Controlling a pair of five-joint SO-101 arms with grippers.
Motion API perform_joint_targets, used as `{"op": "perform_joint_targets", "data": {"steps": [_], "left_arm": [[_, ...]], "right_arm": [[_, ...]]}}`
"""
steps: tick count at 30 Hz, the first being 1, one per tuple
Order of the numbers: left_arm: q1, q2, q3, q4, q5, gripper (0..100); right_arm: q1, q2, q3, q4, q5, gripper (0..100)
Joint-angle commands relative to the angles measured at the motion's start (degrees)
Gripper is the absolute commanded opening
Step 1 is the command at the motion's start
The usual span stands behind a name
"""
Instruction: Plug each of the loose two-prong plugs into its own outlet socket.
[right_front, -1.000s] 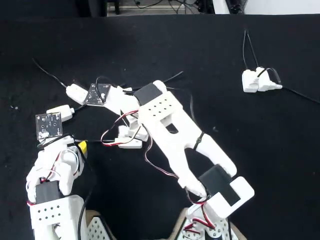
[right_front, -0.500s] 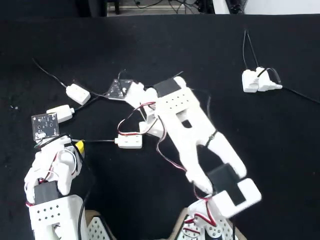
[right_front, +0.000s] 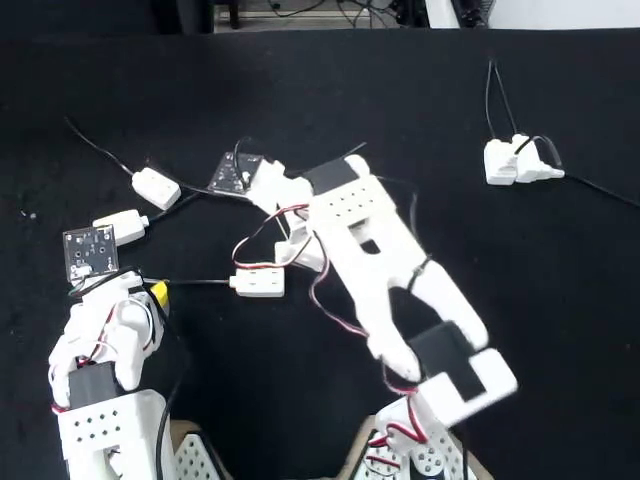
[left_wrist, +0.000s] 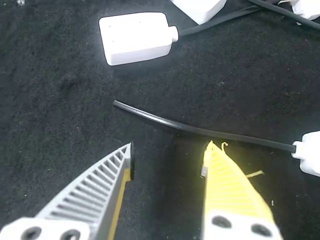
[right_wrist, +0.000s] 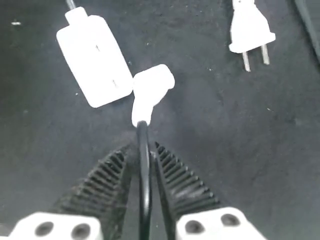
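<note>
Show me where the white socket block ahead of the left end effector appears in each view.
High view: socket block at far left, up-left of the yellow finger.
Left wrist view: socket block ahead of the open left end effector, nearer its grey finger.
Right wrist view: a white block beside a plug; same one or not, I cannot tell.
Shared landmark: the yellow finger.

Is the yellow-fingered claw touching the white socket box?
Apart. The left wrist view shows a black cord and bare table between the left gripper and the socket box.
</note>
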Motion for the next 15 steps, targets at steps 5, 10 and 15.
{"op": "perform_joint_targets", "data": {"steps": [5, 10, 15], "left_arm": [[-0.6, -0.5, -1.2, -1.1, 0.3, 23], [-0.6, -0.5, -1.2, -1.1, 0.3, 23], [-0.6, -0.5, -1.2, -1.1, 0.3, 23]], "right_arm": [[1.0, 0.2, -0.5, -2.0, 0.5, 10.4], [0.2, 0.7, 0.0, -3.0, 2.3, 17.4], [-0.4, 0.8, 3.8, -6.7, 3.0, 17.2]]}}
